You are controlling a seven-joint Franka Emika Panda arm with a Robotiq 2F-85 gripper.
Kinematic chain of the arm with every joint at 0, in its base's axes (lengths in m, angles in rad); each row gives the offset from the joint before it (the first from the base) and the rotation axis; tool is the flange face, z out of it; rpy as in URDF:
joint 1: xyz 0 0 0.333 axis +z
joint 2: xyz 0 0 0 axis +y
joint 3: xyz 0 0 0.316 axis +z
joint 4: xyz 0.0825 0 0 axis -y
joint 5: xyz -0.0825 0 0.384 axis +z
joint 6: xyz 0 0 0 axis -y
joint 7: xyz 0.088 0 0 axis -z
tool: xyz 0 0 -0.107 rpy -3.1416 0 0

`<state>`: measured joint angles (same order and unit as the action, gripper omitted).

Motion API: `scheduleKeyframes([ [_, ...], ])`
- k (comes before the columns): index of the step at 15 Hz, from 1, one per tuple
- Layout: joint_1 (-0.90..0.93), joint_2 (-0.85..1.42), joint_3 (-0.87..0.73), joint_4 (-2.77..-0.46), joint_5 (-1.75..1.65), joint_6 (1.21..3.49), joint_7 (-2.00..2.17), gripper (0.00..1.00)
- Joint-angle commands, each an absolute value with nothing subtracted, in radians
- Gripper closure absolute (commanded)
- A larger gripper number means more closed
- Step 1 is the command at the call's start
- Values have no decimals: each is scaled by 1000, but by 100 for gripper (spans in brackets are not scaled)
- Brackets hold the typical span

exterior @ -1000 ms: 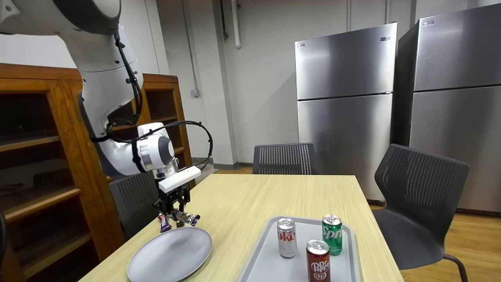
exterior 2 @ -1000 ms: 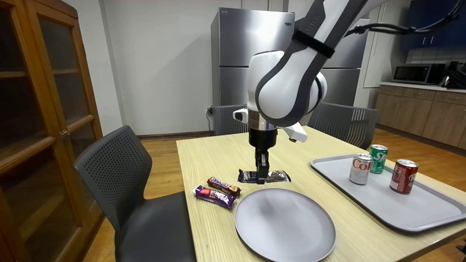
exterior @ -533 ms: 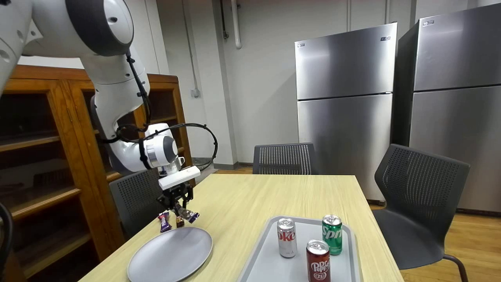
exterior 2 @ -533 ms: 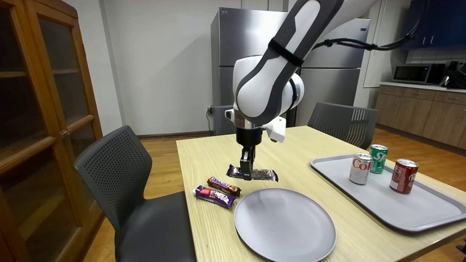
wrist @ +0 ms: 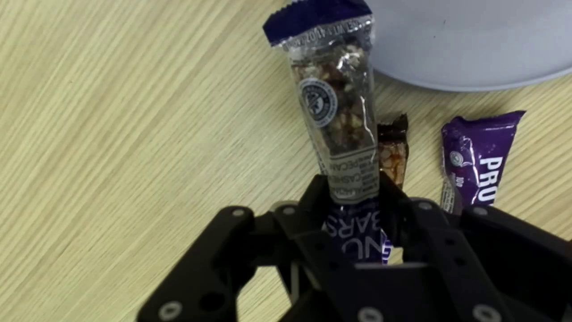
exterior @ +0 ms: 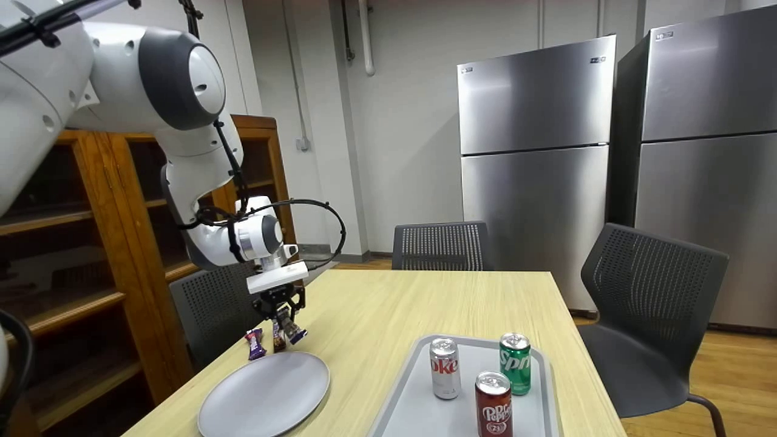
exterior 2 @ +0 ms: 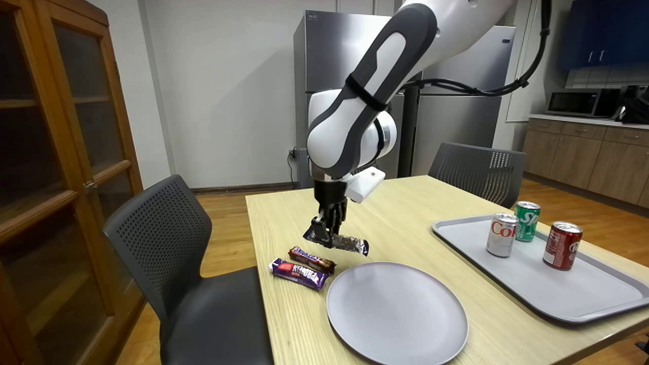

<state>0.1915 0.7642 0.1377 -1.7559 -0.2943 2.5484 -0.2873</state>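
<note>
Holding nut bar (wrist: 340, 103): gripper (wrist: 354, 192) | tray (exterior 2: 583, 291): Coke (exterior 2: 502, 235), Sprite (exterior 2: 527, 222), Dr Pepper (exterior 2: 563, 246), all standing up | plate (exterior 2: 397, 314): purple bar (exterior 2: 299, 274) and brown bar (exterior 2: 312, 260) lie beside it

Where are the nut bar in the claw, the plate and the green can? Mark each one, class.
Nut bar (wrist: 342, 129), wrist view: the clear part of its wrapper.
Plate (exterior 2: 398, 314), in an exterior view: its bare middle.
Green can (exterior: 516, 365), in an exterior view: its lettered side.

bar (wrist: 342, 129) in gripper (wrist: 353, 190) | cans (exterior 2: 502, 235) on tray (exterior 2: 583, 289) | tray right of plate (exterior 2: 398, 314) in both exterior views
</note>
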Motion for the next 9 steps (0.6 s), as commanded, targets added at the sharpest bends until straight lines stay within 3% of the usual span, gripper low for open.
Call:
scheduleKeyframes([
  [1, 227, 835, 112, -1627, -259, 2474, -197, 92],
  [9, 254, 924, 93, -1493, -211, 2410, -70, 92],
])
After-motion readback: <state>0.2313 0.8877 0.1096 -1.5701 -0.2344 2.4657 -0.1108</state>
